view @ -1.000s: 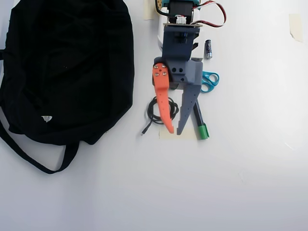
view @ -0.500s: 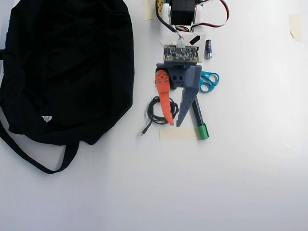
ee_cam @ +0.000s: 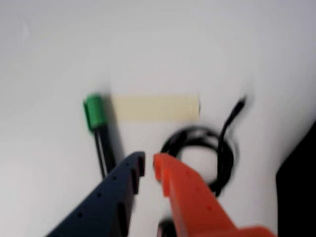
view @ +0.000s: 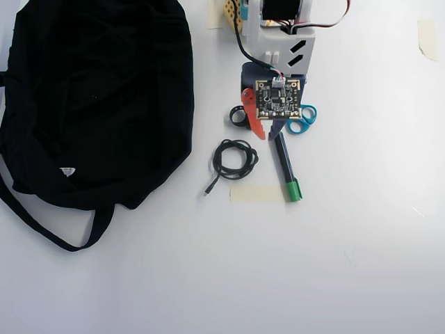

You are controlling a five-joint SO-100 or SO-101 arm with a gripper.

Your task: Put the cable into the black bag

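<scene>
Nearly closed, empty hand (ee_cam: 149,165) hangs beside coiled cable (ee_cam: 216,148).

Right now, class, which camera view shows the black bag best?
The overhead view: most of the bag lies flat at the left there, with the cable coiled beside it. The wrist view catches only a dark sliver of it at the right edge, blurred.
</scene>
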